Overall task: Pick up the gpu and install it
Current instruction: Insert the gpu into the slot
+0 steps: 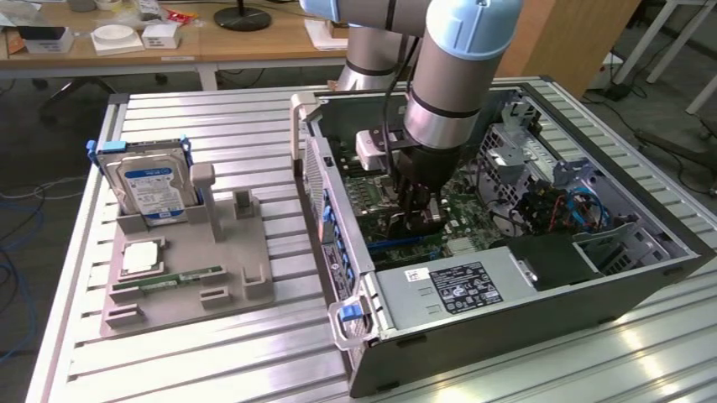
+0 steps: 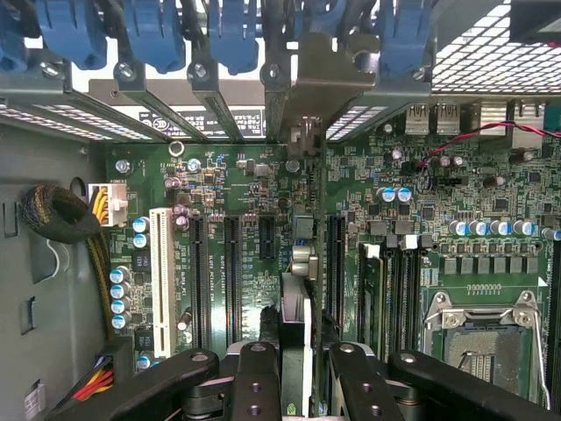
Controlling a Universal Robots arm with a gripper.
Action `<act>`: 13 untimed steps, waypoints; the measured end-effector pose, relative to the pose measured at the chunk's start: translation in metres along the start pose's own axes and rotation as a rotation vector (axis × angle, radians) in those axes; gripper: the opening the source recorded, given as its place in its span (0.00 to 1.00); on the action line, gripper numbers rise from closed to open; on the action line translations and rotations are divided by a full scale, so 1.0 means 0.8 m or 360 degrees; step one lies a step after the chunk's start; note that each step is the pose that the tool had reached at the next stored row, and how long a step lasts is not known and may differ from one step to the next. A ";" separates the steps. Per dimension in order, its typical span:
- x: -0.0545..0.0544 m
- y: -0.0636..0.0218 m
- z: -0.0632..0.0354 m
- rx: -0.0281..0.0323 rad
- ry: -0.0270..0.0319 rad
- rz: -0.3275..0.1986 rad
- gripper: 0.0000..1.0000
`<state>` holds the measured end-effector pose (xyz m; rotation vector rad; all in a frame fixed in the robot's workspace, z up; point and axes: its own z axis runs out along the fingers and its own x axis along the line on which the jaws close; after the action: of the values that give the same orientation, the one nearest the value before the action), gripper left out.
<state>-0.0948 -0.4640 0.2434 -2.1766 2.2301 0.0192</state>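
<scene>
My gripper (image 1: 417,217) reaches down into the open computer case (image 1: 526,336), just above the green motherboard (image 1: 387,189). It is shut on the gpu (image 2: 296,307), which in the wrist view stands edge-on as a thin dark card between the two black fingers (image 2: 256,377). The card's silver bracket (image 2: 320,79) lies against the row of rear slot openings with blue clips. The card's lower edge sits over the motherboard between two black expansion slots (image 2: 335,263); whether it is seated in a slot I cannot tell.
A grey holder (image 1: 191,269) on the exterior view's left carries a silver hard drive (image 1: 154,185), a processor chip (image 1: 143,256) and a green memory stick (image 1: 180,277). Inside the case are the power supply (image 1: 459,285), blue cables (image 1: 583,206), a white slot (image 2: 161,281) and the processor socket (image 2: 486,338).
</scene>
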 end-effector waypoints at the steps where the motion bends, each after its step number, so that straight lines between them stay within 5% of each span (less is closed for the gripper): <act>1: 0.000 0.000 0.000 -0.00001 0.00002 0.0000 0.27; 13: -0.004 0.000 0.003 -0.00006 0.00003 -0.0016 0.27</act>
<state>-0.0948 -0.4611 0.2415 -2.1883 2.2190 0.0193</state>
